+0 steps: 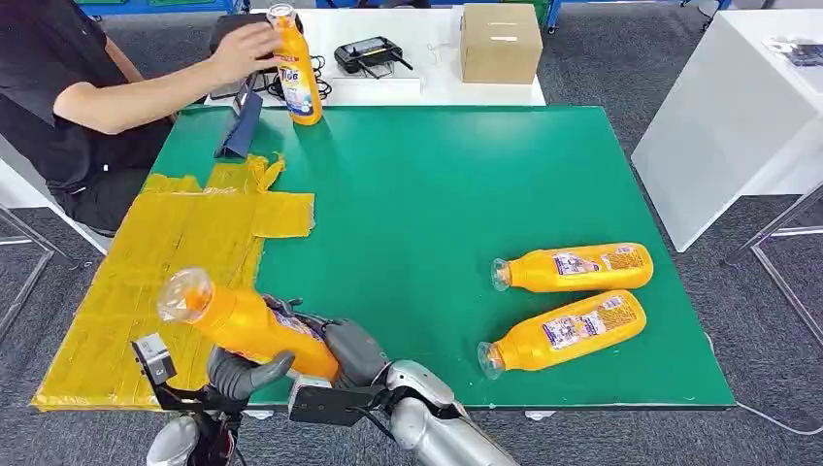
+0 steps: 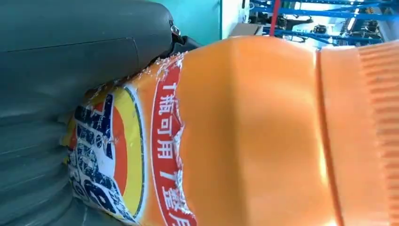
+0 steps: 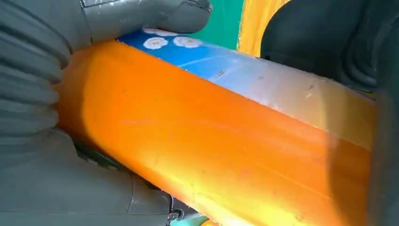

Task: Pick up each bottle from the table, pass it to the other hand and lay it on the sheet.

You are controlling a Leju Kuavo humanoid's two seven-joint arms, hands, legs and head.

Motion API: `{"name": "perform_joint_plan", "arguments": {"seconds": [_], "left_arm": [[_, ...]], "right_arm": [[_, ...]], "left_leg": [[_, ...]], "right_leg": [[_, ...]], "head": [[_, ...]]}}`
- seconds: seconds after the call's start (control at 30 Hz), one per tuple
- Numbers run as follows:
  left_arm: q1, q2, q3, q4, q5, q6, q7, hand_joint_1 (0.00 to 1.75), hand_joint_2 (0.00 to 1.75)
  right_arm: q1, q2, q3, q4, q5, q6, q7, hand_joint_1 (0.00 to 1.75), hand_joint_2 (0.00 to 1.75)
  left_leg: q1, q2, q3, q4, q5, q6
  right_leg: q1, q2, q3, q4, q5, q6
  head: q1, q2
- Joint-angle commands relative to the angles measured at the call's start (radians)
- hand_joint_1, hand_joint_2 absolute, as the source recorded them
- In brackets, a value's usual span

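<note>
A big green table [image 1: 437,194] stands on a grey floor, and everything here is placed from it. On its left part lies a yellow sheet [image 1: 146,282]. At its far left corner a person's hand [image 1: 243,49] holds a standing bottle [image 1: 296,68]. Behind it is a white table [image 1: 427,58] with a brown box [image 1: 500,41]. At its near left edge the left hand [image 1: 238,374] and right hand [image 1: 354,351] both grip one orange bottle [image 1: 243,325], tilted, cap toward the sheet. Two more bottles [image 1: 573,268] [image 1: 563,333] lie on its right part.
</note>
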Motion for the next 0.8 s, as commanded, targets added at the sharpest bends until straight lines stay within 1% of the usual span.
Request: {"name": "perform_joint_plan", "arguments": {"seconds": [0.03,0.07,0.1,0.17,0.2,0.23,0.27,0.3,0.33,0.37,0.4,0.5,0.53,0.57,0.6,0.63,0.7,0.73,0.77,0.8], "left_arm": [[-0.04,-0.023,-0.034,-0.091,-0.262,0.177,-0.11,1.75,1.75],[-0.035,-0.028,-0.02,-0.116,-0.335,0.248,-0.128,1.75,1.75],[-0.032,-0.024,-0.012,-0.131,-0.334,0.243,-0.127,1.75,1.75],[-0.037,-0.046,0.026,-0.161,-0.593,0.509,-0.184,1.75,1.75],[-0.038,-0.039,0.023,-0.166,-0.632,0.551,-0.185,1.75,1.75],[-0.038,-0.04,0.034,-0.173,-0.817,0.755,-0.186,1.75,1.75],[-0.035,-0.034,0.037,-0.166,-0.918,0.862,-0.183,1.75,1.75],[-0.03,-0.023,0.033,-0.168,-0.918,0.877,-0.182,1.75,1.75],[-0.027,-0.02,0.052,-0.15,-1.098,1.021,-0.142,1.75,1.75],[-0.025,-0.004,0.044,-0.14,-1.098,1.033,-0.137,1.75,1.75],[-0.026,0.001,0.042,-0.131,-1.094,1.041,-0.136,1.75,1.75],[-0.028,0.001,0.036,-0.127,-1.093,1.045,-0.136,1.75,1.75],[-0.028,0.002,0.057,-0.108,-1.245,1.121,-0.066,1.75,1.75],[-0.025,0.019,0.057,-0.086,-1.345,1.166,0.0,1.75,1.75],[-0.028,0.05,0.061,-0.039,-1.416,1.159,0.068,1.75,1.75],[-0.033,0.062,0.08,0.004,-1.492,1.167,0.113,1.75,1.75],[-0.065,0.096,0.087,0.128,-1.6,1.167,0.187,1.75,1.75],[-0.075,0.106,0.091,0.168,-1.637,1.171,0.212,1.75,1.75],[-0.088,0.121,0.096,0.214,-1.676,1.146,0.249,1.75,1.75],[-0.132,0.146,0.088,0.31,-1.73,1.096,0.288,1.75,1.75]], "right_arm": [[-0.001,-0.096,-0.019,-0.06,0.139,-0.164,0.091,0.0,1.75],[0.02,-0.121,-0.063,-0.133,0.135,-0.163,0.093,0.0,1.75],[0.035,-0.149,-0.084,-0.198,0.143,-0.137,0.105,0.0,1.75],[0.079,-0.203,-0.149,-0.334,0.168,-0.155,0.113,0.0,1.75],[0.099,-0.231,-0.173,-0.397,0.175,-0.147,0.115,0.0,1.75],[0.125,-0.268,-0.204,-0.48,0.192,-0.15,0.106,0.0,1.75],[0.147,-0.301,-0.228,-0.547,0.199,-0.154,0.103,0.0,1.75],[0.165,-0.323,-0.249,-0.598,0.195,-0.123,0.099,0.0,1.75],[0.179,-0.353,-0.267,-0.642,0.179,-0.142,0.055,0.0,1.75],[0.191,-0.377,-0.284,-0.674,0.17,-0.135,0.045,0.0,1.75],[0.201,-0.383,-0.294,-0.693,0.166,-0.124,0.042,0.0,1.75],[0.201,-0.37,-0.291,-0.683,0.168,-0.123,0.041,0.0,1.75],[0.202,-0.388,-0.292,-0.695,0.162,-0.135,0.036,0.0,1.75],[0.22,-0.42,-0.315,-0.737,0.125,-0.141,0.022,0.0,1.75],[0.242,-0.489,-0.347,-0.802,0.098,-0.13,0.025,0.0,1.75],[0.262,-0.536,-0.38,-0.845,0.051,-0.093,0.012,0.0,1.75],[0.307,-0.604,-0.468,-0.908,-0.004,-0.011,-0.001,0.0,1.75],[0.312,-0.619,-0.49,-0.914,-0.014,0.025,-0.001,0.0,1.75],[0.31,-0.641,-0.505,-0.919,-0.038,0.059,-0.006,0.0,1.75],[0.308,-0.651,-0.532,-0.925,-0.049,0.07,-0.025,0.0,1.75]], "left_leg": [[0.001,-0.005,0.0,0.0,0.001,0.0],[0.002,-0.006,-0.001,0.0,0.0,0.001],[0.001,-0.005,-0.001,0.0,0.0,0.001],[0.002,-0.007,-0.001,0.0,0.001,0.001],[0.001,-0.007,-0.002,0.0,0.0,0.001],[0.002,-0.008,-0.001,0.0,0.001,0.001],[0.001,-0.007,-0.002,0.0,0.001,0.001],[0.002,-0.01,-0.001,0.0,0.001,0.002],[0.0,-0.008,-0.002,0.0,0.0,0.001],[0.0,-0.006,-0.001,0.0,0.0,0.001],[0.0,-0.006,0.0,-0.001,0.0,0.001],[-0.001,-0.007,0.0,0.0,0.0,0.001],[0.0,-0.007,0.001,-0.001,0.0,0.001],[0.0,-0.005,-0.001,0.0,0.0,0.001],[-0.001,-0.004,0.0,0.0,0.0,0.001],[-0.001,-0.007,0.001,-0.003,0.001,0.001],[-0.001,-0.008,0.002,-0.003,0.001,0.001],[-0.001,-0.011,0.003,-0.004,0.002,0.001],[-0.002,-0.013,0.001,-0.003,0.002,0.001],[-0.002,-0.011,0.002,-0.003,0.002,0.001]], "right_leg": [[0.001,-0.005,0.002,-0.002,0.0,0.0],[0.002,-0.006,0.002,-0.002,0.0,0.0],[0.001,-0.005,0.001,-0.001,0.0,0.0],[0.002,-0.008,0.003,-0.003,0.0,0.001],[0.001,-0.007,0.002,-0.002,0.0,0.001],[0.002,-0.008,0.004,-0.003,0.0,0.001],[0.001,-0.007,0.002,-0.002,0.0,0.001],[0.002,-0.01,0.005,-0.004,0.0,0.001],[0.0,-0.008,0.003,-0.002,0.0,0.001],[0.0,-0.005,0.002,-0.001,0.0,0.001],[0.0,-0.006,0.004,-0.003,0.0,0.001],[-0.001,-0.007,0.003,-0.002,-0.001,0.0],[0.0,-0.007,0.005,-0.003,0.0,0.0],[-0.001,-0.005,0.002,-0.002,0.0,0.0],[-0.003,-0.004,0.002,-0.001,0.0,0.0],[-0.002,-0.007,0.006,-0.004,0.0,0.0],[-0.003,-0.008,0.005,-0.004,0.0,0.0],[-0.003,-0.012,0.007,-0.006,0.0,0.0],[-0.004,-0.013,0.006,-0.004,0.0,0.001],[-0.003,-0.011,0.006,-0.005,0.0,0.001]], "head": [[0.0,0.0],[0.0,0.0],[0.0,0.0],[0.0,0.0],[0.0,0.0],[0.0,0.0],[0.0,0.0],[0.001,0.0],[0.0,0.0],[0.0,0.0],[0.0,0.0],[0.0,0.0],[0.0,0.0],[0.0,0.0],[0.0,0.0],[0.0,0.0],[-0.001,0.0],[0.0,0.0],[0.0,0.0],[0.0,0.0]]}}
